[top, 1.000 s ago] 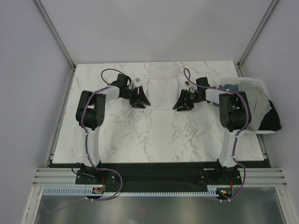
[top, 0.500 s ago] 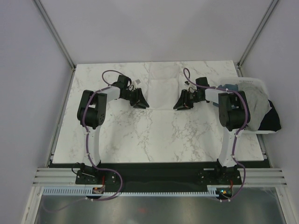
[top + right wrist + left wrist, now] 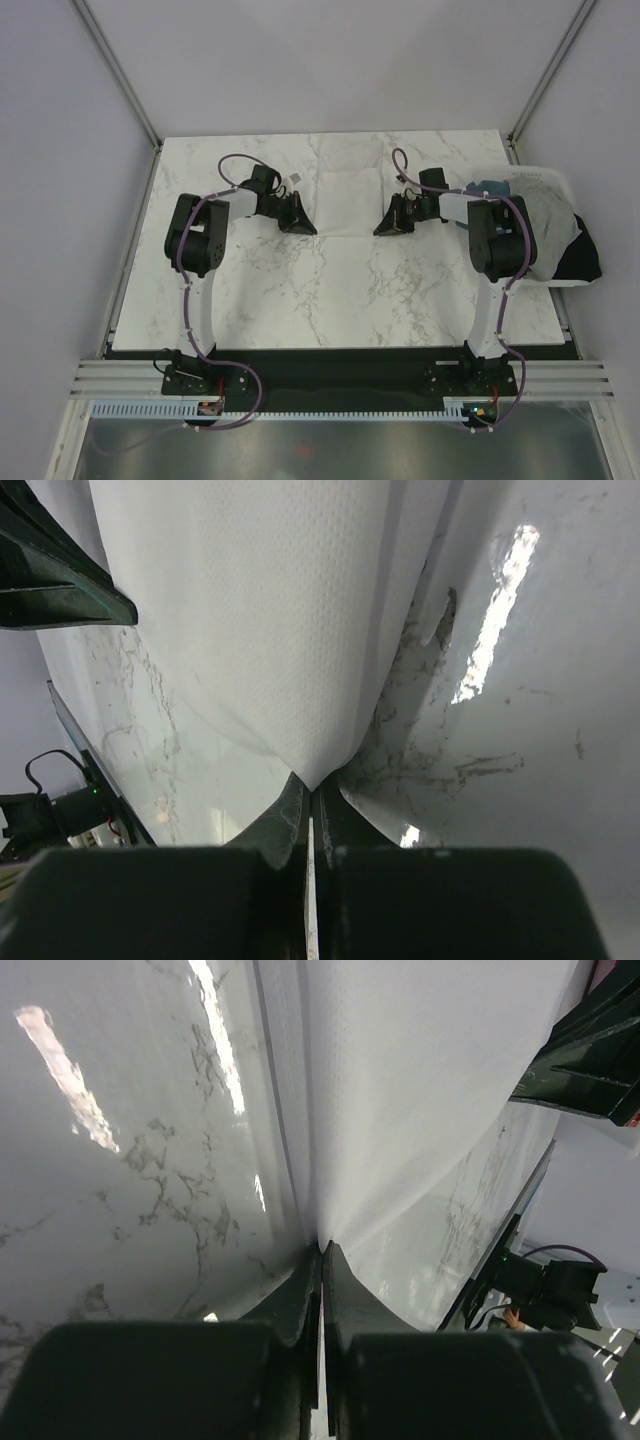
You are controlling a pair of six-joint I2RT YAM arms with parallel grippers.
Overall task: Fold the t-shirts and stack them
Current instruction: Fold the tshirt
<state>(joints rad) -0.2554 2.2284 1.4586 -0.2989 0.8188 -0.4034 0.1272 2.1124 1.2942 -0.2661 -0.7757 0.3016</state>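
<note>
A rigid white plastic bin (image 3: 548, 171) sits at the right edge of the table, just beyond the right arm's elbow. It holds a crumpled light grey cloth shirt (image 3: 548, 215) that fills most of it. A teal-blue cloth shirt (image 3: 489, 187) shows at the bin's far left corner. A black cloth shirt (image 3: 583, 258) hangs over its right side, off the table edge.

The plain white thin cloth t-shirt (image 3: 345, 190) lies folded into a narrow rectangle on the far middle of the white marble surface with grey veins (image 3: 330, 290), between the two grippers. The left gripper (image 3: 321, 1252) has its black jaws pressed together on the near left corner of the white t-shirt, and the cloth fans out from the pinch. The right gripper (image 3: 310, 785) is closed in the same way on the near right corner, where the fabric comes to a point between the fingers. From above, the left gripper (image 3: 303, 226) and the right gripper (image 3: 384, 227) face each other, low on the surface, at the shirt's near edge.

The marble slab covers most of the table and shows bright reflections of light. A black strip (image 3: 330, 368) runs along its near edge, where both arm bases are bolted, with aluminium rails (image 3: 330, 395) just nearer. Plain pale grey walls (image 3: 60, 150) enclose the left, far and right sides, and slanted metal posts (image 3: 115, 70) stand at the far corners.
</note>
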